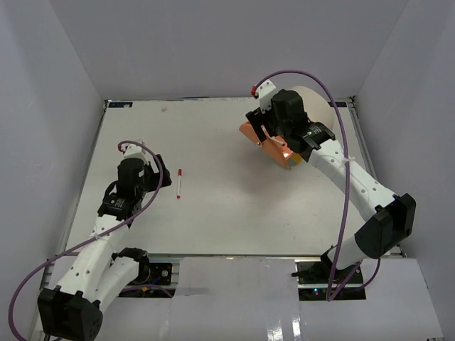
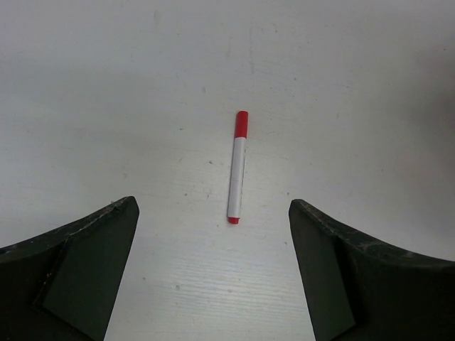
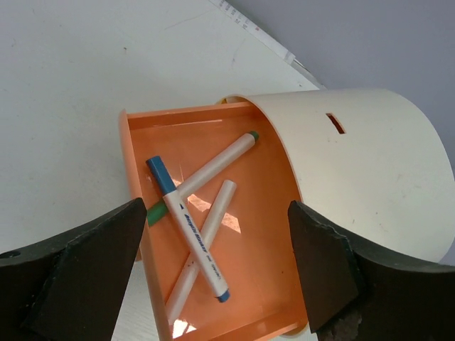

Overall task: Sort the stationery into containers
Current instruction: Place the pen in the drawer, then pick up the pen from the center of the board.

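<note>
Right gripper point(image 3: 217, 207) hovered over the organiser's point(image 3: 355, 163) open orange drawer point(image 3: 135, 142), fingers apart; three pens point(image 3: 192, 234) lay inside. Well left of the organiser, left gripper point(image 2: 213, 204) angled down, fingers apart, red-capped marker point(image 2: 237, 170) on table point(image 1: 227, 213) just ahead, untouched.

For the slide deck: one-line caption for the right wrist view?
Open right end effector above the pulled-out orange drawer of the cream organiser, three markers lying crossed inside.
</note>
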You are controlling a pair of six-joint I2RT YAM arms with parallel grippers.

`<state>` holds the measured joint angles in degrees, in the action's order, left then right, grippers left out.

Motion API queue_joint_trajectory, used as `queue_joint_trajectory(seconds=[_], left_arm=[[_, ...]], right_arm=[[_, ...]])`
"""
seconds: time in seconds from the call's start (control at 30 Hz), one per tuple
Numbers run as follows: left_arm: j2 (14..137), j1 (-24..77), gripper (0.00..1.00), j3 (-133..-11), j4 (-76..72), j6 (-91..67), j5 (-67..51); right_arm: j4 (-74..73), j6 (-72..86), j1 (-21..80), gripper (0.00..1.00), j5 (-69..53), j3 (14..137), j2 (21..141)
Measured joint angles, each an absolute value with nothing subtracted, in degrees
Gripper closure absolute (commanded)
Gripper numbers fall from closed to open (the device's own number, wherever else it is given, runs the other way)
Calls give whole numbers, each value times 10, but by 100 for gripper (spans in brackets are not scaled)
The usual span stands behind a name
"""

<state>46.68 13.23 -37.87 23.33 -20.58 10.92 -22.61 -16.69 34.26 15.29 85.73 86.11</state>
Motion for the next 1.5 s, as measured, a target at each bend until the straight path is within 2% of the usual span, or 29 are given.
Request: queue_joint_trajectory(seconds=[0.07,0.17,0.5,0.8,0.93,1.03,1.27,1.37,1.4,1.47,1.5], left_arm=[[476,132,2,-379,233,-206,100],[499,132,2,-379,231,-206,82],[702,135,4,-430,248,-212,5],[852,187,13,-533,258,-228,45],[903,188,23,-541,266,-235,70],[924,187,27,-541,276,-239,80],[947,187,49,-546,281,-246,96],[953,188,55,-550,283,-252,103],[954,189,64,-552,283,-255,106],[957,190,74,-554,282,-260,110],[959,190,83,-556,282,-263,110]], right_arm=[[-227,-152,342,2,157,851,854],[-226,-136,342,10,163,829,822],[-184,-60,342,10,165,677,578],[-175,12,342,10,152,511,420],[-174,34,342,10,145,484,374],[-171,49,342,10,141,463,341],[-166,71,342,10,136,422,288],[-166,73,342,10,136,408,277],[-166,73,342,10,135,405,274],[-166,74,342,10,135,402,270],[-166,74,342,10,134,402,269]])
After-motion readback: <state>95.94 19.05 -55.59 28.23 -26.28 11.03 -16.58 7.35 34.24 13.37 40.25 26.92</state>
